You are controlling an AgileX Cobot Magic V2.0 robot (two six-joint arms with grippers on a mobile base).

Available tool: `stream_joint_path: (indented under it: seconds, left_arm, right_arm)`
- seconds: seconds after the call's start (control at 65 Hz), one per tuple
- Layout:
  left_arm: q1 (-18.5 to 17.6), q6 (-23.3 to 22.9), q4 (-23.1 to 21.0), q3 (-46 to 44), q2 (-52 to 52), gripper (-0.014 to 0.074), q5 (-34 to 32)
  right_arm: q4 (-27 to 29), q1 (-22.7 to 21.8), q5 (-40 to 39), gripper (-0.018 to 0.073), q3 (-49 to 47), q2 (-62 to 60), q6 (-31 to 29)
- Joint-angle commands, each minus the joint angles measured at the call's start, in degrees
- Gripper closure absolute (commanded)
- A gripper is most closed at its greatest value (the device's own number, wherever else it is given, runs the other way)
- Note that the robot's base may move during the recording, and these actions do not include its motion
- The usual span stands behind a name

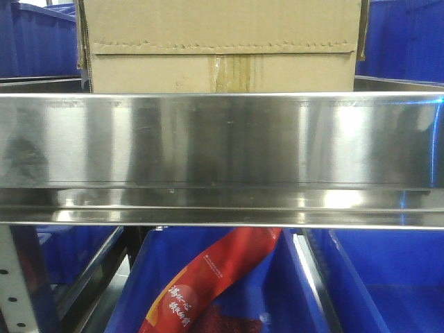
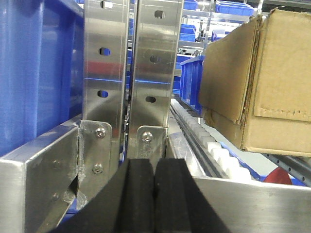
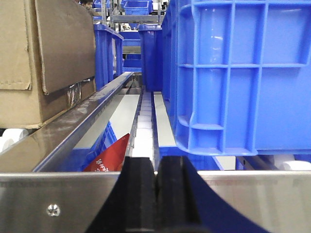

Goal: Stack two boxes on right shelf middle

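A: Where's the carton?

B: The tan cardboard box [image 1: 222,45] sits on the steel shelf [image 1: 222,139], behind its mirror-like front lip, brownish tape at the centre seam. I can't find print on it.

A: Any writing at all?

B: Only white Chinese characters on a red packet [image 1: 198,291] in the blue bin [image 1: 291,291] below; too small to read.

A: Grippers?

B: The left gripper [image 2: 154,194] and right gripper [image 3: 155,194] each have black pads pressed together, holding nothing. A blue crate [image 3: 243,73] stands just right of the right one.
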Motion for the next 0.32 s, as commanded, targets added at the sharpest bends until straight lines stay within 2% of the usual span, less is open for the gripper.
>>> stream_joint_path:
  seconds: [0.0, 0.308]
  left_arm:
    - [0.2, 0.2, -0.2, -0.1, -0.3, 0.0708, -0.8]
    - [0.2, 0.2, -0.2, -0.1, -0.3, 0.0708, -0.8]
  right_arm:
    - [0.0, -0.3, -1.5, 0.0713, 0.1, -0.4, -0.3]
    - [0.0, -0.3, -1.5, 0.0713, 0.1, -0.4, -0.3]
